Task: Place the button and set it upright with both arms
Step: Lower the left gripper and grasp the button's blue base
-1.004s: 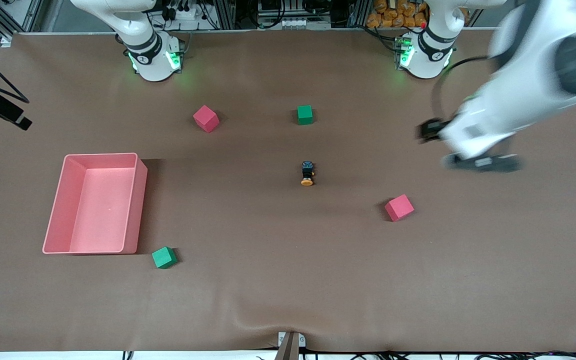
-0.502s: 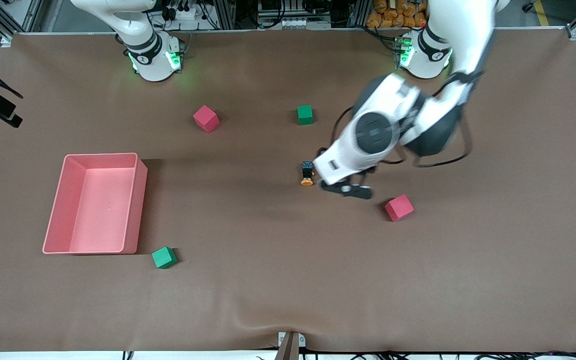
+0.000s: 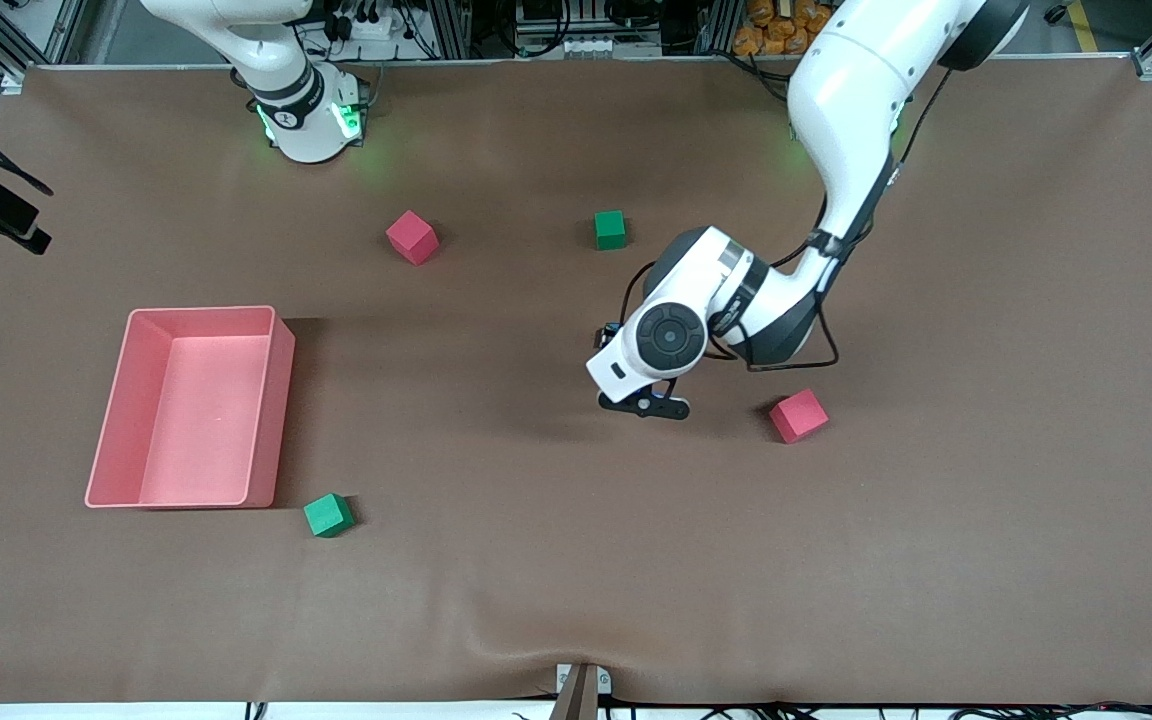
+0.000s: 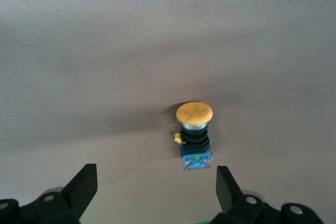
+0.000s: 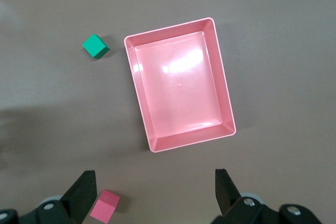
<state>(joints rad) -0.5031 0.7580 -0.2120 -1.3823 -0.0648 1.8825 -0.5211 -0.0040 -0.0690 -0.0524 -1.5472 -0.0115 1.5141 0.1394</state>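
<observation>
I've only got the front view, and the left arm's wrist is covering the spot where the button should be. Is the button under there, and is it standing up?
Observer: It's there. The button lies on its side on the brown mat, bluish end toward the gripper.
Operator: Is the left gripper on it?
Observer: No. The left gripper hangs open over it, not touching it.
Operator: And the right gripper?
Observer: The right gripper is open and empty, looking down on the pink tray.
</observation>
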